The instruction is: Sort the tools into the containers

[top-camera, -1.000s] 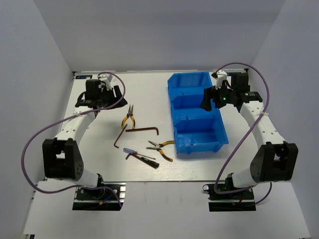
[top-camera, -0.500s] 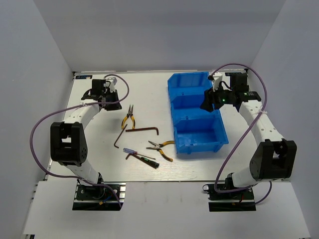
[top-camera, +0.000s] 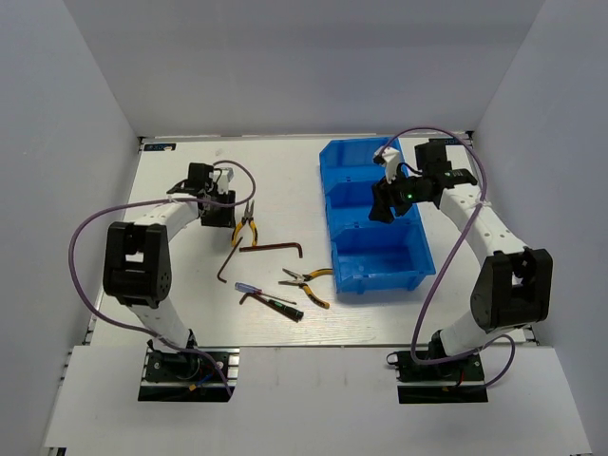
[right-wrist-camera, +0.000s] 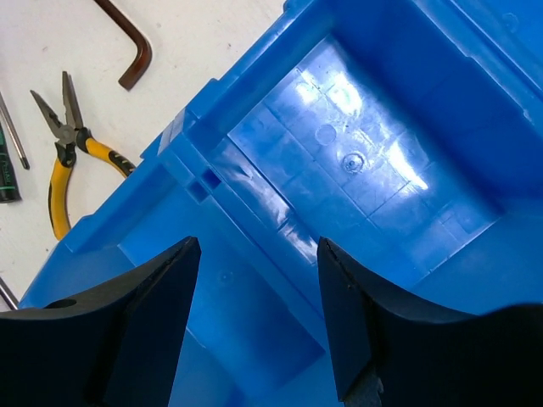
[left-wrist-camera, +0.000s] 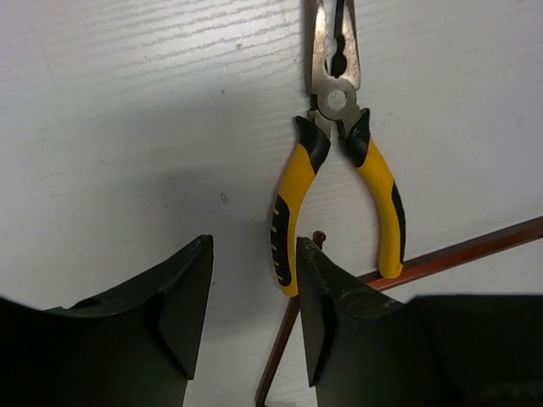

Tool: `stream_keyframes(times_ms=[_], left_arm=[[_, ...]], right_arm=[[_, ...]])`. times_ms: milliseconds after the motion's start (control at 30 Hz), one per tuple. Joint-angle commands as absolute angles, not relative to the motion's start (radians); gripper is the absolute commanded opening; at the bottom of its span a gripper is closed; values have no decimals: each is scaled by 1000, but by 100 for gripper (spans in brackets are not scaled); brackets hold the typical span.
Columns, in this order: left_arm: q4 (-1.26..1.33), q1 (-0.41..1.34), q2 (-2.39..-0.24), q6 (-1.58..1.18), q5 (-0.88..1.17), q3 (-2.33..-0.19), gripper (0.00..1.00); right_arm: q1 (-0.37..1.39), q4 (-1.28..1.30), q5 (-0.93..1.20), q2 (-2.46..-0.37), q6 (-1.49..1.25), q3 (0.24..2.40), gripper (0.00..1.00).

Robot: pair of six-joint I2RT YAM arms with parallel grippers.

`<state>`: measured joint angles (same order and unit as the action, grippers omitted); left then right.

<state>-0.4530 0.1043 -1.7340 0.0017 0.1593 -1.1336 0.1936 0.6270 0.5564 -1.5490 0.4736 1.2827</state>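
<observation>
Two yellow-handled pliers (top-camera: 245,224), brown L-shaped hex keys (top-camera: 271,249) and thin screwdrivers (top-camera: 275,300) all lie loose on the white desk (top-camera: 285,176), left of the bright blue three-compartment plastic bin (top-camera: 380,281). Left tool (left-wrist-camera: 252,254) hovers by one pliers, jaws apart, empty. Right tool (right-wrist-camera: 257,254) hangs above the bin, released too.

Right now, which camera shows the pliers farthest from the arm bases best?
The left wrist view: the far pliers are close and large, pivot and both yellow handles sharp. The top external view shows them whole but small. The right wrist view misses them, catching only the other pliers beside the blue bins.
</observation>
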Motion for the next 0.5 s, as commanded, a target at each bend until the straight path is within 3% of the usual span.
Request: stream_keyframes(times_ms=[0,400,467], left_arm=[[-463,118,-1761,49,129,-1137,55],[-483,167,-1884,58,129,-1210,55],[-474,167,-1896,58,120,-1210,51]], right_arm=[[209,637,548,-1542,492,1292,64],[212,632,528,-1522,483,1253,64],[210,634,529,-1519,482,1247,65]])
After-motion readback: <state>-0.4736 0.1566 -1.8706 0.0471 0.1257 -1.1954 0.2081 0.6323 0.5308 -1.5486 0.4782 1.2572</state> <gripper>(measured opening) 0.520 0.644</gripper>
